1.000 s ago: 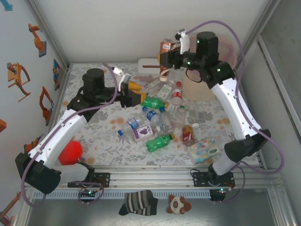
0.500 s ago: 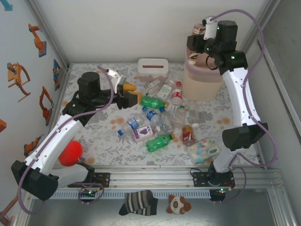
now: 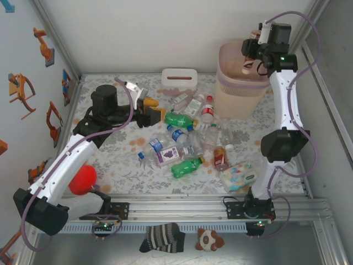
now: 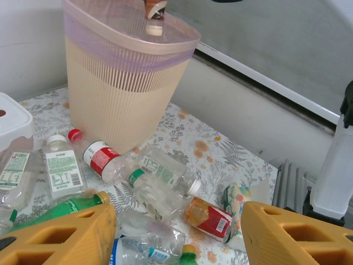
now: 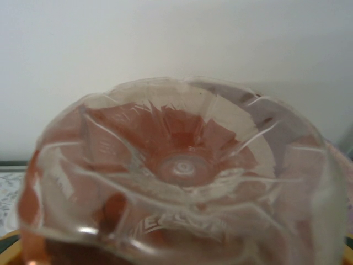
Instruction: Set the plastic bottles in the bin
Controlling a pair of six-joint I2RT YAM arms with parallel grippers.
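The pale pink bin (image 3: pixel 236 88) stands at the back right of the table. My right gripper (image 3: pixel 252 51) is raised over its rim, shut on a brown plastic bottle (image 3: pixel 246 66) that hangs cap down above the opening. In the right wrist view the bottle's ribbed base (image 5: pixel 182 165) sits right against the lens. In the left wrist view the same bottle (image 4: pixel 154 14) dangles over the bin (image 4: pixel 118 94). Several plastic bottles lie in a heap mid-table, among them a green one (image 3: pixel 179 119) and a red-labelled one (image 3: pixel 208 110). My left gripper (image 3: pixel 151 110) hovers open just left of the heap, its yellow fingers (image 4: pixel 60 237) empty.
A white tissue box (image 3: pixel 179 74) sits at the back wall. A pack of wipes (image 3: pixel 238 175) lies front right and a red ball (image 3: pixel 83 178) front left. Walls close in the table on three sides. A sock (image 3: pixel 161 237) and a plush toy (image 3: pixel 209 239) lie on the front ledge.
My right arm has swung right and slightly down, carrying the brown bottle from over the back of the heap to above the bin. The left gripper has barely moved.
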